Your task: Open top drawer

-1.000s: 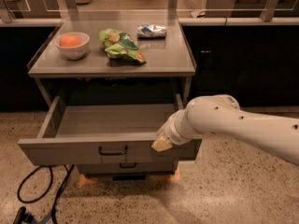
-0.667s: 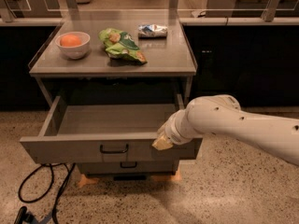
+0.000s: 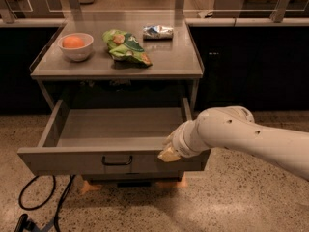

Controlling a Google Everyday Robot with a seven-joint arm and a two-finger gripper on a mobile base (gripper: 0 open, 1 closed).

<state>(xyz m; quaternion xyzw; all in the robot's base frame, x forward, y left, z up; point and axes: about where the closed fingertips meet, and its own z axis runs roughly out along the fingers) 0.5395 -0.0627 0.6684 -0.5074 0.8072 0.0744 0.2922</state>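
**Top drawer** [image 3: 63, 159] — grey metal, pulled far out from under the surface [image 3: 174, 64]. Inside floor in full view. Black handle [image 3: 117, 161] at front centre, nothing on it. Task looks abt done.

**Risks (est.)**
- More pull could run the drawer onto its stops or off its runners. The jolt would shake the bowl [image 3: 76, 47], green bag [image 3: 126, 47] and silver packet [image 3: 158, 31] above.
- A careless retreat could catch the front edge and shove the drawer back in.
- Floor cable [image 3: 36, 204] lies at lower left, a snag if the base rolls that way.

**Gripper** [image 3: 169, 153] — at the top edge of the drawer front, right of the handle, at or against the panel. Cannot tell how far open it is, but it has hold of the drawer's front edge.

**Arm** [image 3: 251, 134] — white, enters from lower right and reaches left, rising to a bend. Wrist angled down-left to the front panel.
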